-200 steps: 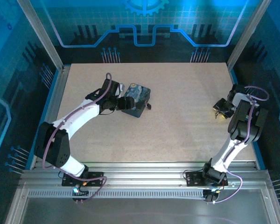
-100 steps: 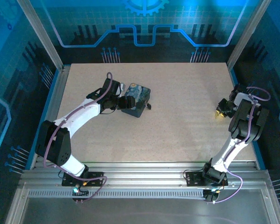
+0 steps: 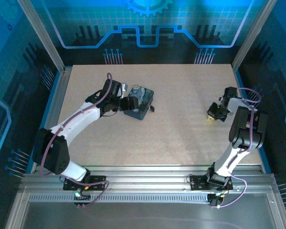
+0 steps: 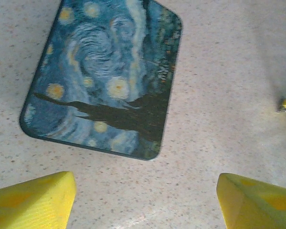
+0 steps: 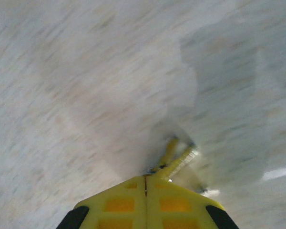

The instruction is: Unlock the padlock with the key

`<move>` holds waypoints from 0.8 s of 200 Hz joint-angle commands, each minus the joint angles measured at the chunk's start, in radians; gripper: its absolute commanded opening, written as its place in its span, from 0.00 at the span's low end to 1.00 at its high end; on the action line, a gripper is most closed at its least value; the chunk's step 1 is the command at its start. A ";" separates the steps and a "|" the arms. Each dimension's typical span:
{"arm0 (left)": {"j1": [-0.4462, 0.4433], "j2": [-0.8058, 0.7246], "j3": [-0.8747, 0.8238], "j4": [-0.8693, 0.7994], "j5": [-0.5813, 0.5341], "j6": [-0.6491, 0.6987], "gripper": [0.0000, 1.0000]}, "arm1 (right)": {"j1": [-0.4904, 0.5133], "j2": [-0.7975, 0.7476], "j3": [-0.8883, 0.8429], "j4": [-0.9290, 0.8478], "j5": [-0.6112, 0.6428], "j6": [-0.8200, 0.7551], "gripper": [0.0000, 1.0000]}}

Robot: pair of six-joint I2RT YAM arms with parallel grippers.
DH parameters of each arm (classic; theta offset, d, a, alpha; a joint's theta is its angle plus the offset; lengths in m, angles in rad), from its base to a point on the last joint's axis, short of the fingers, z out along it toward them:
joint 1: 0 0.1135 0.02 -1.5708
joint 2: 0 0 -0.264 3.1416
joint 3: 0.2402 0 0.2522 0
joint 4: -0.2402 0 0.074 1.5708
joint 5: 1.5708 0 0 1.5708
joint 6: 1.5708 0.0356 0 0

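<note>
Between the shut fingertips of the right tool (image 5: 145, 177), the key (image 5: 171, 149) juts out, pinched and blurred, above the pale speckled desk (image 3: 181, 138). Well apart, the left tool (image 4: 145, 200) hangs open over the dark blue tin (image 4: 105, 76). Blue-lit walls (image 3: 148, 28) ring the desk.

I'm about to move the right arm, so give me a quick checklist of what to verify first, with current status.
1. Right gripper shut: ok.
2. Key pinched at its fingertips: looks ok, though the picture is blurred.
3. Left gripper open: ok.
4. Tin ahead of it, clear of its fingers: ok.
5. Padlock's place: cannot tell.
</note>
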 commanded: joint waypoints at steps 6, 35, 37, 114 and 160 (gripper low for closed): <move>-0.059 -0.013 0.022 -0.029 0.042 -0.018 0.79 | 0.134 -0.080 -0.033 -0.004 -0.062 -0.019 0.05; -0.095 -0.043 -0.002 -0.017 0.038 -0.040 0.79 | 0.269 -0.142 -0.076 -0.024 -0.046 -0.031 0.06; -0.096 -0.045 -0.005 -0.016 0.039 -0.042 0.79 | 0.278 -0.145 -0.081 -0.024 -0.047 -0.028 0.06; -0.110 -0.107 -0.059 -0.020 0.022 -0.081 0.79 | 0.556 -0.205 -0.212 0.042 0.013 0.055 0.18; -0.112 -0.173 -0.102 -0.050 -0.020 -0.082 0.80 | 0.555 -0.254 -0.212 -0.001 0.028 0.048 0.36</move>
